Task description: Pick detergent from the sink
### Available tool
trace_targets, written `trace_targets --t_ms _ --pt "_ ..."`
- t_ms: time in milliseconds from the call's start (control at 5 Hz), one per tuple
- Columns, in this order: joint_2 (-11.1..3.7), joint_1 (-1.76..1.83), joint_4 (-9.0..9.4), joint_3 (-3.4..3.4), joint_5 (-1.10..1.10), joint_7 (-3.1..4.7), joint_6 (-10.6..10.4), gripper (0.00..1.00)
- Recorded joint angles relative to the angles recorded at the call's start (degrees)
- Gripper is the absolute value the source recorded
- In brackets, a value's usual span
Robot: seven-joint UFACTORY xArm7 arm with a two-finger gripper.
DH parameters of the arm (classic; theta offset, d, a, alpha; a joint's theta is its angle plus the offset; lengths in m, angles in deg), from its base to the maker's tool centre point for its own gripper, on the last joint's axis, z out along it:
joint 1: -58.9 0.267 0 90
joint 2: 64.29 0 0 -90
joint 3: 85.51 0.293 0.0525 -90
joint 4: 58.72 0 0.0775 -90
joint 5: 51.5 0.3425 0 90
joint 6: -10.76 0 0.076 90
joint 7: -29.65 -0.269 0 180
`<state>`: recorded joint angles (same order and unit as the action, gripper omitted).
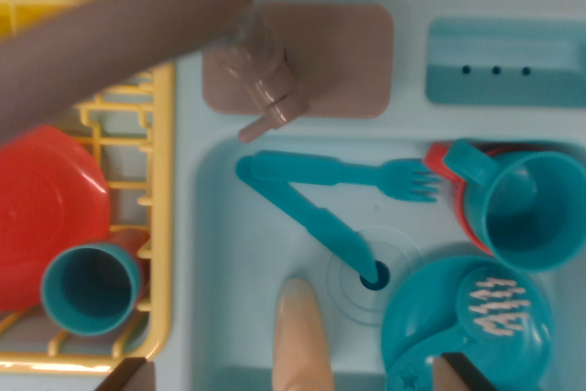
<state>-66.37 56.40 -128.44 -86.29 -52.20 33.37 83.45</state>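
Nearby, fork [366, 174], knife [316, 222], mugs [522, 208] crowding the sink [238, 263].

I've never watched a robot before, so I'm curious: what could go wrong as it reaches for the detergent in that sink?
The open gripper straddles a peach item, probably the detergent. One finger hangs over the teal plate and could strike it going down. The other sits by the yellow rack and might catch on it. The teal knife lies close and could get nudged.
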Motion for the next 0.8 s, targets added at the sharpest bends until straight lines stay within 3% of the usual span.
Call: trace_targets --t_ms 200,400,600,800 --pt "-0.02 -0.11 2.7 -0.27 0.26 0.65 -2.7 0.0" --pt "-0.02 -0.11 2.7 -0.27 0.26 0.65 -2.7 0.0" --pt "-0.04 -0.22 5.37 -0.54 0.51 1.29 -5.4 0.0" --pt "-0.04 -0.22 5.37 -0.54 0.51 1.29 -5.4 0.0"
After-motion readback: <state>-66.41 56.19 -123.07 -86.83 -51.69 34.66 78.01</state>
